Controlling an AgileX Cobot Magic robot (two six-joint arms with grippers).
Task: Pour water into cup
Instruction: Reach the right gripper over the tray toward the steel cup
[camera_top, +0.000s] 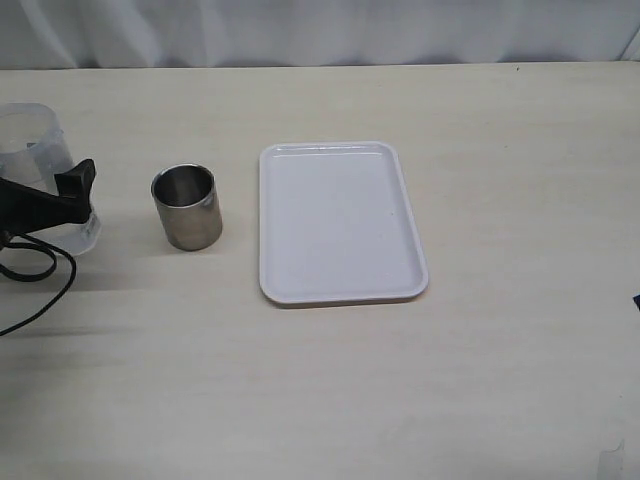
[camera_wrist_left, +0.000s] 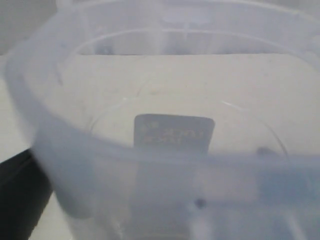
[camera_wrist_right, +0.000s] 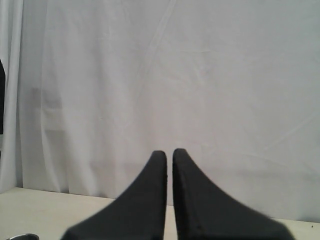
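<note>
Left claw (camera_top: 68, 188) straddles the clear container (camera_top: 30, 140), jaws wide; whether it squeezes, I cannot tell. The steel cup (camera_top: 187, 207) stands upright just past its fingertip, toward the white tray (camera_top: 340, 220). Right claw (camera_wrist_right: 169, 152) is clenched, empty

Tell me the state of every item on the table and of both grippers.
Plastic container: upright, fill level unclear.
Steel cup: upright, contents not visible.
Tray: lying flat, nothing on it.
Left gripper: open wide around the container, contact unclear.
Right gripper: shut, holding nothing.
</note>
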